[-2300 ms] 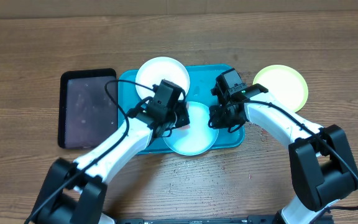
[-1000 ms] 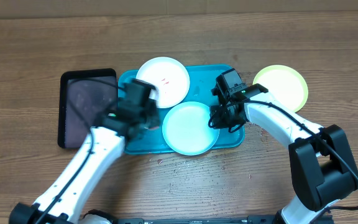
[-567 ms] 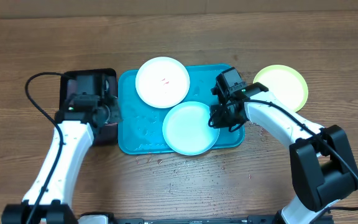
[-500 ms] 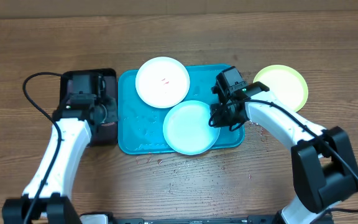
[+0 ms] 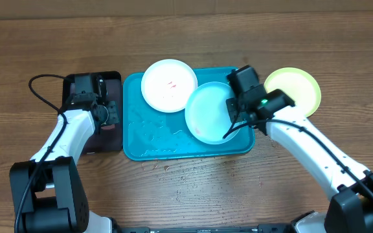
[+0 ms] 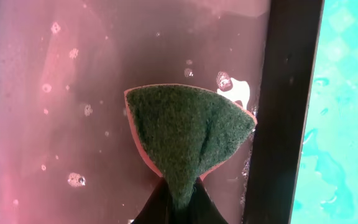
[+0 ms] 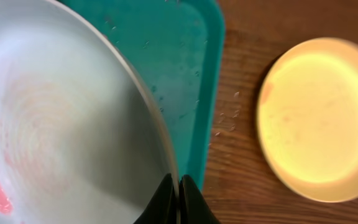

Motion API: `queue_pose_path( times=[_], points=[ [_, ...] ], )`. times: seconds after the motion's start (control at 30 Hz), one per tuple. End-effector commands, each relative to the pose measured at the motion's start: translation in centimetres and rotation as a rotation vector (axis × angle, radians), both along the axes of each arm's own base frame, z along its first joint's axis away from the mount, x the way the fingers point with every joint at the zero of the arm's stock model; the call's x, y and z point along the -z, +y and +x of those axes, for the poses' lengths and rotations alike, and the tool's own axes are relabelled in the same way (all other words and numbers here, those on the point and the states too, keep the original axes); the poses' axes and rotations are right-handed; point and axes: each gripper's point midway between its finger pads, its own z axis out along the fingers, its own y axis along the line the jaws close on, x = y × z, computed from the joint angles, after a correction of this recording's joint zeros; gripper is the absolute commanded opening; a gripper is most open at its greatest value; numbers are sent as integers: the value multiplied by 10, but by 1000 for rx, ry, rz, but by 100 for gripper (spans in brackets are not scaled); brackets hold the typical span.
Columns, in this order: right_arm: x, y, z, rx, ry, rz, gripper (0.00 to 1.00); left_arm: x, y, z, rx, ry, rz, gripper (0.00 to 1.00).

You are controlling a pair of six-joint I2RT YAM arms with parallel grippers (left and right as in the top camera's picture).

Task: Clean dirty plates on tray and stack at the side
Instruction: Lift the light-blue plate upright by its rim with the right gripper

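Gripping the aqua plate (image 5: 207, 111) by its rim over the tray (image 5: 141, 147) with my right gripper (image 7: 174, 186); left gripper (image 6: 178, 200) clamps a green sponge (image 6: 188, 127) over the black tray (image 6: 286, 112)

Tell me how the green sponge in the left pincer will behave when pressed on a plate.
Probably floppy: the green sponge creases where the left pincer pinches it. Likely wet and drippy, since it is over pinkish water in the black tray.

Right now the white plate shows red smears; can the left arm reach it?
Probably yes. The left end effector, holding the sponge over the black tray, has nothing between it and the white plate; the right end effector holds the aqua plate off to the other side.
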Motion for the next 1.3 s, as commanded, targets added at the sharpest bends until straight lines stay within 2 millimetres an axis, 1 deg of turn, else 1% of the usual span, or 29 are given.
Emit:
queue_pose_path(
  times=[0.0, 0.07, 0.2, 0.23, 0.27, 0.43, 0.53, 0.73, 0.77, 0.83, 1.0, 1.2, 1.27],
  points=[
    [-46, -12, 14, 52, -220, -207, 4, -4, 11, 5, 22, -10, 64, 6],
    [-56, -7, 15, 55, -282, -260, 4, -4, 13, 5, 28, -7, 83, 7],
    [-77, 9, 13, 54, -404, -334, 4, -3, 14, 5, 81, 4, 111, 9],
    [-83, 13, 12, 55, -434, -349, 3, -3, 16, 4, 76, 7, 121, 13],
    [-88, 17, 10, 58, -465, -365, 4, -2, 18, 4, 70, 11, 133, 14],
    [-112, 29, 3, 85, -590, -429, 4, 0, 19, 3, 70, 18, 134, 14],
    [-121, 33, -3, 93, -632, -457, 4, -1, 19, 4, 70, 16, 134, 15],
    [-134, 37, -9, 117, -695, -492, 4, 0, 19, 3, 66, 17, 132, 18],
    [-135, 36, -9, 120, -699, -495, 4, 0, 19, 3, 66, 17, 132, 20],
    [-136, 35, -9, 124, -703, -500, 4, 0, 19, 3, 66, 17, 132, 24],
    [-136, 35, -9, 125, -703, -500, 4, 0, 19, 3, 67, 18, 132, 24],
    [-136, 36, -9, 127, -705, -497, 4, 0, 18, 3, 67, 18, 131, 31],
    [-136, 36, -9, 129, -708, -492, 4, 0, 18, 3, 67, 19, 131, 31]
  ],
)
